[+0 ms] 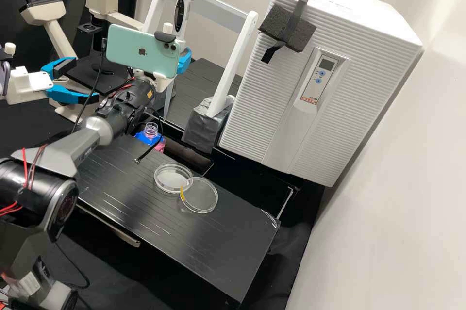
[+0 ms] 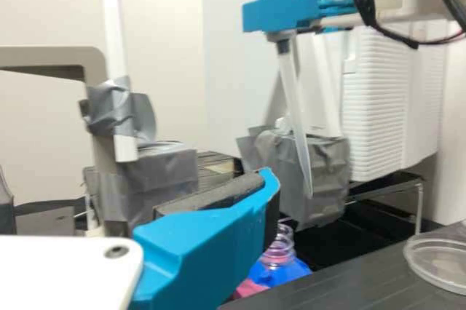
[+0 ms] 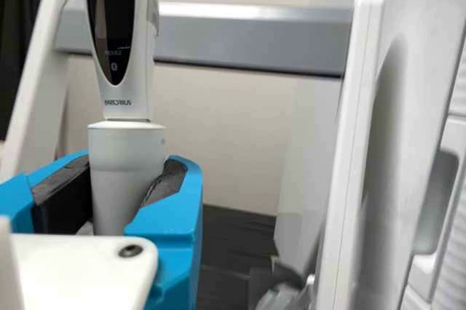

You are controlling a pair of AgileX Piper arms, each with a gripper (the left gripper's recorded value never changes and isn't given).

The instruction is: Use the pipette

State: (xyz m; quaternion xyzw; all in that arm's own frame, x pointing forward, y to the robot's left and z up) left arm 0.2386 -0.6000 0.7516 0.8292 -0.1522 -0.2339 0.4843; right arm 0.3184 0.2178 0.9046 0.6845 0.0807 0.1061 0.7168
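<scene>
The white pipette (image 1: 179, 13) with a dark display and red top button stands upright by the white stand. My right gripper (image 1: 177, 60) is shut on the pipette (image 3: 120, 106) around its lower barrel, a blue finger (image 3: 171, 208) on each side. In the left wrist view its clear tip (image 2: 295, 121) points down above the open blue bottle (image 2: 280, 252) of pink liquid. My left gripper (image 1: 73, 79) stands open at the far left near the microscope, holding nothing. One of its fingers (image 2: 218, 241) shows near the camera.
Two clear petri dish halves (image 1: 172, 176), (image 1: 200, 195) lie on the black raised platform (image 1: 218, 247). The bottle (image 1: 151, 134) stands behind the platform. The white stand (image 1: 233, 57) has grey-taped feet (image 1: 206, 123). A large white appliance (image 1: 315, 72) fills the right. A microscope (image 1: 43, 14) stands at the back left.
</scene>
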